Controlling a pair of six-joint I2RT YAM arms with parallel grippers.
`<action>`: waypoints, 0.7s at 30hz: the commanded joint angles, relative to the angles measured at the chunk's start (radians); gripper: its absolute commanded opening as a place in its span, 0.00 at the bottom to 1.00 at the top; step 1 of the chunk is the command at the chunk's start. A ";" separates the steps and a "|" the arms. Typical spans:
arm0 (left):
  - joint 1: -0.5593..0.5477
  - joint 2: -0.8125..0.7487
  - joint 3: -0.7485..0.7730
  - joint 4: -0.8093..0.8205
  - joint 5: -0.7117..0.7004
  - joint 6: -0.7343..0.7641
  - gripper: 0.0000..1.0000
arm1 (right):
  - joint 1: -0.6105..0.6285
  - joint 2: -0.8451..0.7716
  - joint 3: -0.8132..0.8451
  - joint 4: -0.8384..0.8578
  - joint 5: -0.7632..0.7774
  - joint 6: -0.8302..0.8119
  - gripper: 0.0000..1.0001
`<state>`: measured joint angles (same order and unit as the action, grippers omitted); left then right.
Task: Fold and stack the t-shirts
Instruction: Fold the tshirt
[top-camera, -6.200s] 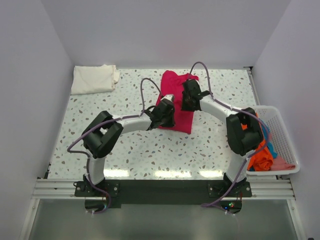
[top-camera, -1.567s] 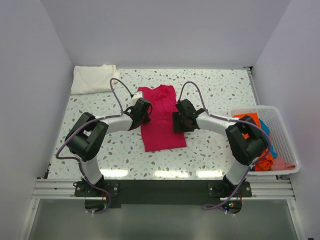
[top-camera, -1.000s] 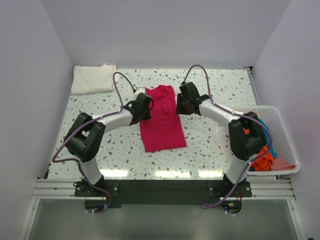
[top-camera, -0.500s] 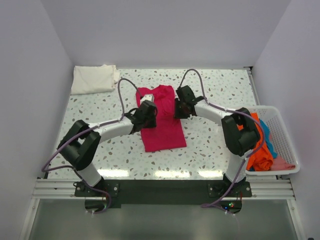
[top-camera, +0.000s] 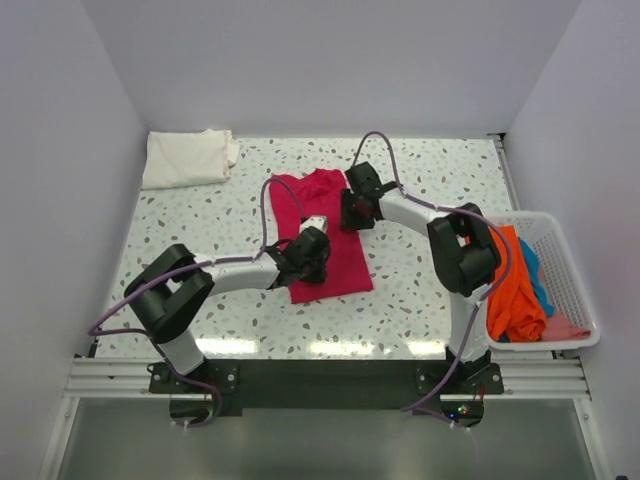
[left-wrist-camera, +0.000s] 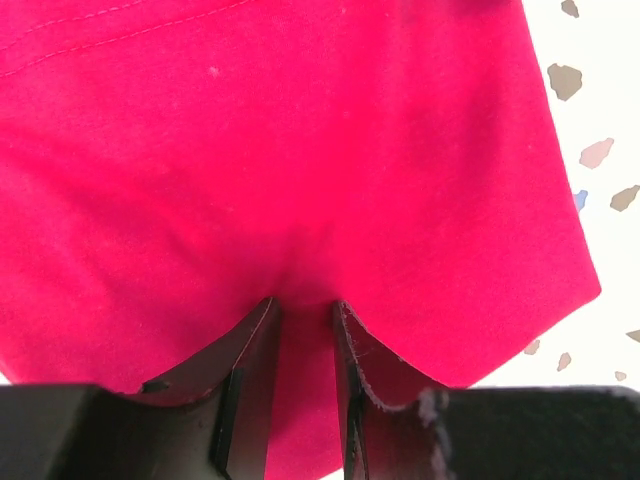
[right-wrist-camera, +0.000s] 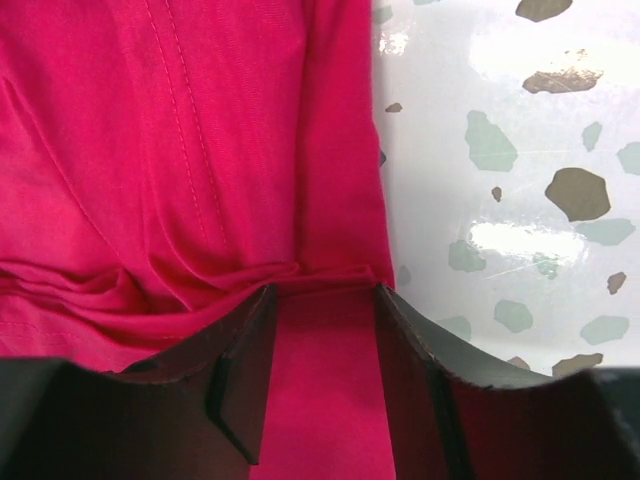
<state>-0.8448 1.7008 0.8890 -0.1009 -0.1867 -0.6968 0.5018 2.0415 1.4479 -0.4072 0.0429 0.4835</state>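
A magenta-red t-shirt (top-camera: 322, 225) lies flat and lengthwise in the middle of the table. My left gripper (top-camera: 308, 252) rests on its lower half. In the left wrist view its jaws (left-wrist-camera: 305, 302) stand narrowly apart, resting on the red cloth (left-wrist-camera: 300, 130). My right gripper (top-camera: 356, 207) sits at the shirt's upper right edge. In the right wrist view it (right-wrist-camera: 325, 290) is open, pressed on the cloth (right-wrist-camera: 150, 150), with a wrinkle across its tips. A folded cream-white t-shirt (top-camera: 185, 157) lies at the far left corner.
A white mesh basket (top-camera: 568, 262) stands at the right edge, holding an orange t-shirt (top-camera: 512, 290), a blue one (top-camera: 536, 272) and a pink one (top-camera: 566, 328). The speckled table (right-wrist-camera: 500, 200) shows right of the red shirt's edge.
My left gripper has moved from the shirt's upper left down to its lower middle. My right gripper has stayed near the upper right edge, shifting slightly. The shirt now lies partly folded.
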 joint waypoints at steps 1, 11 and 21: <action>0.000 -0.032 -0.027 -0.028 -0.026 -0.015 0.33 | -0.011 -0.067 -0.020 -0.018 0.032 -0.019 0.48; 0.012 -0.210 -0.025 -0.120 -0.043 0.016 0.48 | -0.011 -0.398 -0.305 0.014 -0.041 0.041 0.66; 0.148 -0.472 -0.235 -0.201 0.139 -0.183 0.53 | 0.027 -0.691 -0.756 0.139 -0.169 0.247 0.64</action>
<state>-0.6945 1.2747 0.7109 -0.2718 -0.1402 -0.7921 0.5205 1.4113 0.7601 -0.3492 -0.0723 0.6292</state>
